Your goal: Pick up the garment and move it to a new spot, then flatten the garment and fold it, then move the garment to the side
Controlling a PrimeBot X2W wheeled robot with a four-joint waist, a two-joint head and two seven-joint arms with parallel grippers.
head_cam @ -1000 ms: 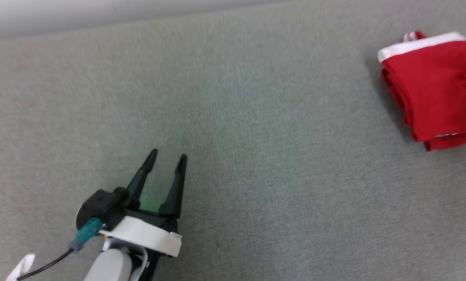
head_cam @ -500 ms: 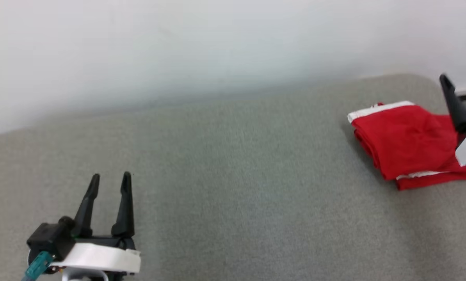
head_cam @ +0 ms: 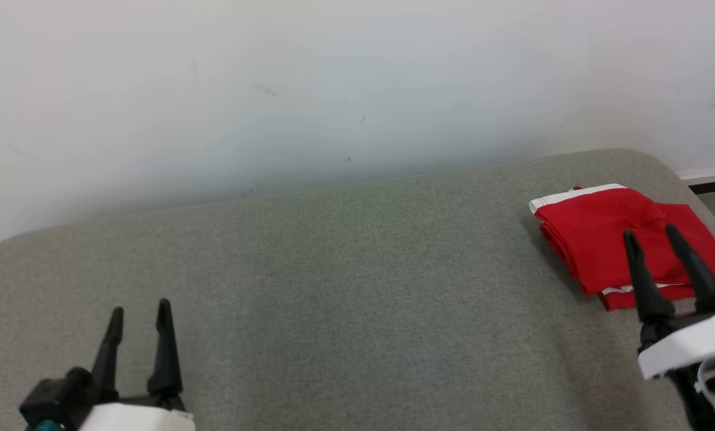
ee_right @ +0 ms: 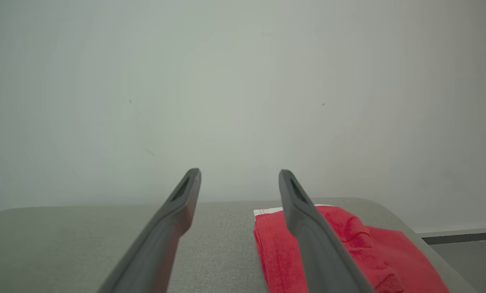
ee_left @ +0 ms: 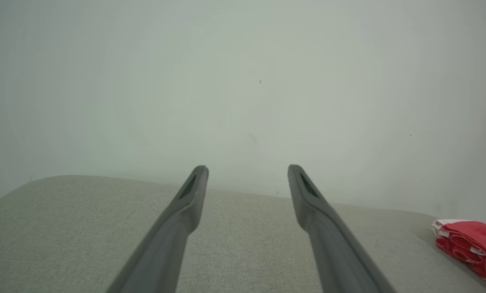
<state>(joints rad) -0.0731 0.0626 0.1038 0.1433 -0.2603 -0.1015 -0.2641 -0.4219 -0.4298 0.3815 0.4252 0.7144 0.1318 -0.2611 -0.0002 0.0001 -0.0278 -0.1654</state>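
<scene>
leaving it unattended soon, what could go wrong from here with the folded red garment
1. The red garment lies near the rounded right edge of the grey surface; a nudge might push it off.
2. The open right gripper points at the garment from close by; a forward move could snag a layer and undo the fold.

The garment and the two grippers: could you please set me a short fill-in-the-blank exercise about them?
1. The folded garment is ____ with a white band.
2. It lies on the grey fabric surface, toward the robot's ____ side.
3. The left gripper and the right gripper are both ____ and hold nothing.
Missing words: red; right; open.
</scene>
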